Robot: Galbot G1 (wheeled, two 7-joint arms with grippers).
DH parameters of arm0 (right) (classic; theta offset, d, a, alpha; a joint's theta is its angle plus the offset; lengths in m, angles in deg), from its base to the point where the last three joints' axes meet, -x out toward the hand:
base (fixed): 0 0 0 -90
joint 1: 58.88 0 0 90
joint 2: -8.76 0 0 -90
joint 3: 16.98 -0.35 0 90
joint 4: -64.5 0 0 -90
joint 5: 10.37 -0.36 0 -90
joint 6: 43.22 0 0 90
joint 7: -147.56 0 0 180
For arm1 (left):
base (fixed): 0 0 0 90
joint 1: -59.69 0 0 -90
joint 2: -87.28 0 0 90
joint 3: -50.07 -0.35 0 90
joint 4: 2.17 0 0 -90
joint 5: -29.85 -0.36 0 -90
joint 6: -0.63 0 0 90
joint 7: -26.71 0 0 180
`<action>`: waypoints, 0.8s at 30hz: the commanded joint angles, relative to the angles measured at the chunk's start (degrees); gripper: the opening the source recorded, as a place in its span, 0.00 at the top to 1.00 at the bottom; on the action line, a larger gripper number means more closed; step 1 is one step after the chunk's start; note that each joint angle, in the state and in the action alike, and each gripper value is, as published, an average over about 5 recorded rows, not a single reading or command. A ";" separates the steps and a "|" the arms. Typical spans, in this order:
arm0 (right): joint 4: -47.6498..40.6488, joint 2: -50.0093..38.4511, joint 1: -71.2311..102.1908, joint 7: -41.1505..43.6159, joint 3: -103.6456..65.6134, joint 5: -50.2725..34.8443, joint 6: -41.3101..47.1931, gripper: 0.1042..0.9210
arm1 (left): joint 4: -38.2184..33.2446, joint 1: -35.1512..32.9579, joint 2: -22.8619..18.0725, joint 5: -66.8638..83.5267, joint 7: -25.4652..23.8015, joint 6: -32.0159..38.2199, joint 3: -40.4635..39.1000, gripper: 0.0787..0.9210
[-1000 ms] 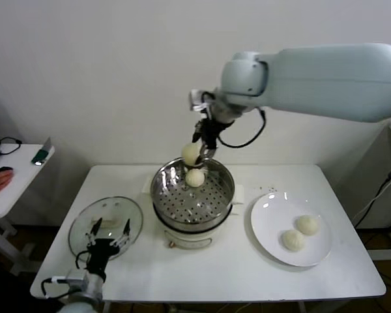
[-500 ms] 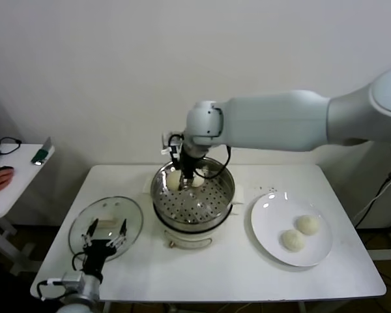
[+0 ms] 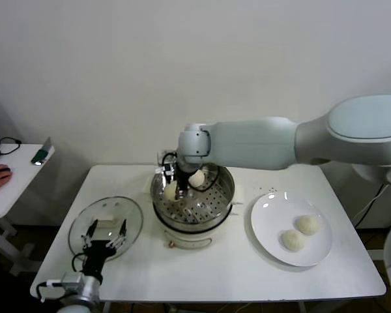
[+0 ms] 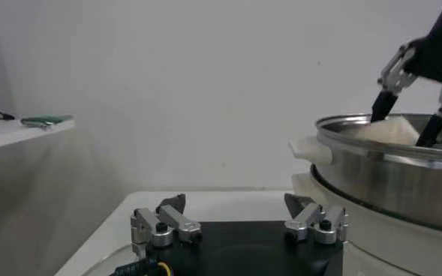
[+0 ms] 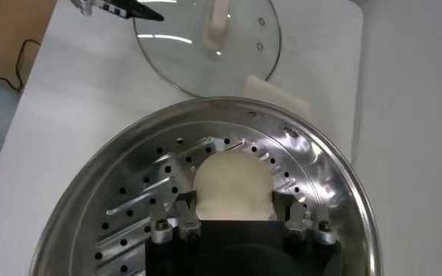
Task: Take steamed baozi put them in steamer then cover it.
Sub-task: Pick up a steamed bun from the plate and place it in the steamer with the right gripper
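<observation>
Two buns (image 3: 300, 232) lie on the plate (image 3: 267, 218) right of the steamer (image 3: 193, 199); inside it, the right gripper (image 3: 176, 188) clasps a third (image 3: 171, 190), a fourth (image 3: 196, 178) just behind. Left of the steamer, the left gripper (image 4: 239, 223) hovers spread wide over the counter (image 4: 221, 199). The right wrist shows the clasped bun (image 5: 233, 187) on the steamer's holed tray, glass lid (image 5: 205, 41) beyond.

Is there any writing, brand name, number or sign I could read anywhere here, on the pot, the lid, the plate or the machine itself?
None can be read.
steamer: no label shows on its steel wall or cream base; a small knob on the front bears no readable mark.
glass lid: no text.
plate: plain white.
robot arm: no visible logo.
green object on the side table: too small to read.
</observation>
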 commanded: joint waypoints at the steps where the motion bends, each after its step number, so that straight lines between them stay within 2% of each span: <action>1: -2.82 1.08 3.37 -0.68 -0.45 1.88 0.29 0.31 | 0.05 0.05 0.13 0.08 -0.02 -0.03 0.13 0.12; 14: -4.85 2.09 4.75 -0.60 -1.13 2.81 -0.25 0.30 | 0.48 0.85 0.43 0.25 -0.09 -0.31 0.23 0.12; 20: -3.45 1.11 1.47 1.65 -0.38 2.61 -3.13 0.15 | 0.44 1.01 0.49 0.21 -0.15 -0.44 0.11 0.12; 24: -1.04 -1.45 -4.45 4.67 2.16 2.12 -6.48 0.12 | 0.35 1.09 0.48 0.12 -0.17 -0.56 0.04 0.12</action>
